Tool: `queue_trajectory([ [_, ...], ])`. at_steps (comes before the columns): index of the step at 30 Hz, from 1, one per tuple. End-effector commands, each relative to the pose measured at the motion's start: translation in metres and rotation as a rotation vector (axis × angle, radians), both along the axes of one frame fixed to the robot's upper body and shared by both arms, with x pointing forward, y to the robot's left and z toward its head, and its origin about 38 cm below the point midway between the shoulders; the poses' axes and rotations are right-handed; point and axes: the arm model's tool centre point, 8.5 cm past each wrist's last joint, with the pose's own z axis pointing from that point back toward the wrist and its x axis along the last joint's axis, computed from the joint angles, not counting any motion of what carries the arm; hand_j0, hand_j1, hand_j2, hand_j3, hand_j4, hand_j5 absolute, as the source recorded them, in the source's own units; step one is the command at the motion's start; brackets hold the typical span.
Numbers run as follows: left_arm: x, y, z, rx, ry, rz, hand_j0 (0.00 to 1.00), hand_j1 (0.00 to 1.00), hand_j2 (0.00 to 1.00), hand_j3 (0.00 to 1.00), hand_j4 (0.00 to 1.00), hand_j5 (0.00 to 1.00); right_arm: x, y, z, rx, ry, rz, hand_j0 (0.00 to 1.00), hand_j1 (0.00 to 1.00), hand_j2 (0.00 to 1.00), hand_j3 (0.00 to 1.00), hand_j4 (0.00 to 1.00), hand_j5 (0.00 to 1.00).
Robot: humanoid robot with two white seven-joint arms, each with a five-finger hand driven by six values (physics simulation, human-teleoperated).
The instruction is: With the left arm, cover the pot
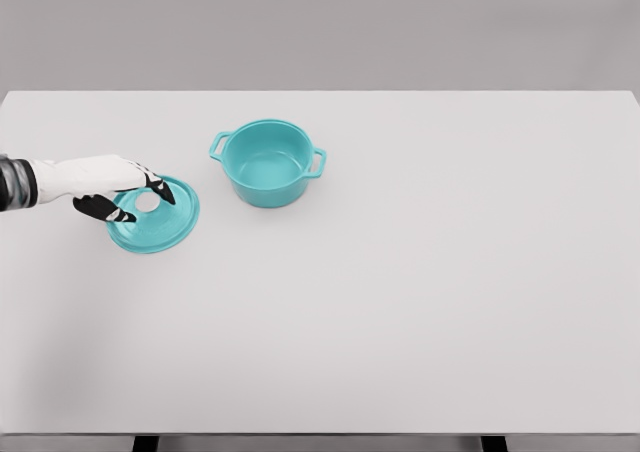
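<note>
Item: round teal enamel lid (160, 222), flat on white bench (420, 302), just left of open teal two-handled pot (268, 162), apart. Left hand (120, 194) over lid, fingers curled round white knob (147, 202), prob. gripping for lift. Pot uncovered.

— What sort of place is this?

— A bare test setup rendered by a simulator, not a lived-in room. A plain white tabletop (400, 302) fills nearly the whole view, and behind it, toward twelve o'clock, stands a flat grey wall (320, 27) with nothing on it.

— Any hint of a kitchen?

— Only the cookware: a teal pot (268, 162) near the middle, and its lid (165, 222) lying flat at about nine o'clock from it. Surfaces look smooth and evenly lit, with soft shadows and no marks.

— What holds the tabletop up?

— Two dark legs (146, 443) show at the six o'clock edge.
</note>
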Motion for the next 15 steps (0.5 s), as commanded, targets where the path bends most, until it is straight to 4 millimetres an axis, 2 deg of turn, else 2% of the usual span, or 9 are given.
queue_trajectory([
  [1, 0.0006, -0.0027, -0.0012, -0.009, 0.002, 0.000, 0.69, 0.69, 0.69, 0.69, 0.69, 0.69, -0.0002, 0.0001, 0.0000, 0.000, 0.000, 0.000, 1.00, 1.00, 1.00, 1.00, 1.00, 1.00],
  [15, 0.0005, -0.0025, -0.0017, -0.012, 0.004, 0.001, 0.58, 0.58, 0.58, 0.58, 0.58, 0.58, 0.0003, -0.0001, 0.0000, 0.000, -0.001, 0.000, 1.00, 1.00, 1.00, 1.00, 1.00, 1.00],
])
